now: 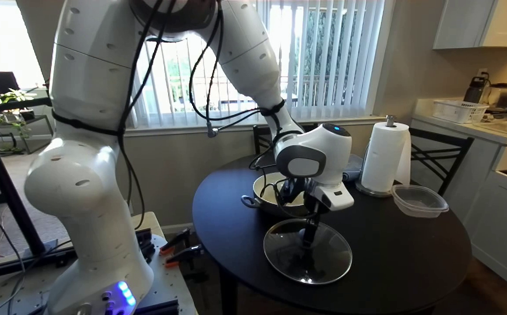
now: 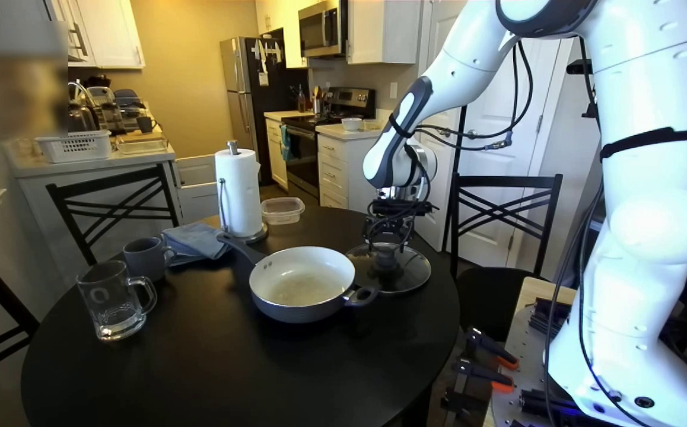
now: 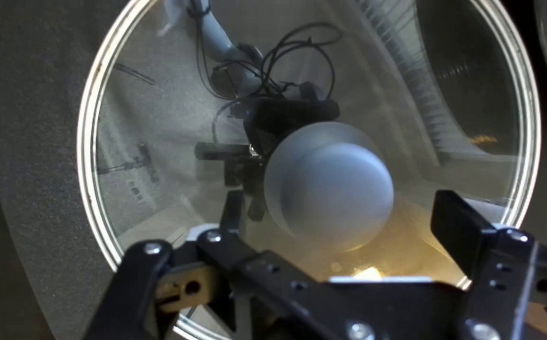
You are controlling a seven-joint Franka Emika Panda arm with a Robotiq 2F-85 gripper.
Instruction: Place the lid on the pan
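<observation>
The pincer (image 3: 339,208) stands over the lid (image 1: 325,253), fingers (image 3: 457,229) spread, holding nothing; the lid lies on the table (image 2: 213,362) just beside the pan (image 2: 302,281). In the wrist view the knob (image 3: 337,191) shows between the fingers, so squeezing it likely comes next.

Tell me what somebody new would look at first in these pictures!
Probably the big white robot arm, towering beside the dark round table in both exterior views. Next, perhaps, its open gripper pointing down at the glass lid, whose knob looks like a pale ball in the wrist view. Near the lid sits the cream-lined pan, uncovered on the table.
</observation>
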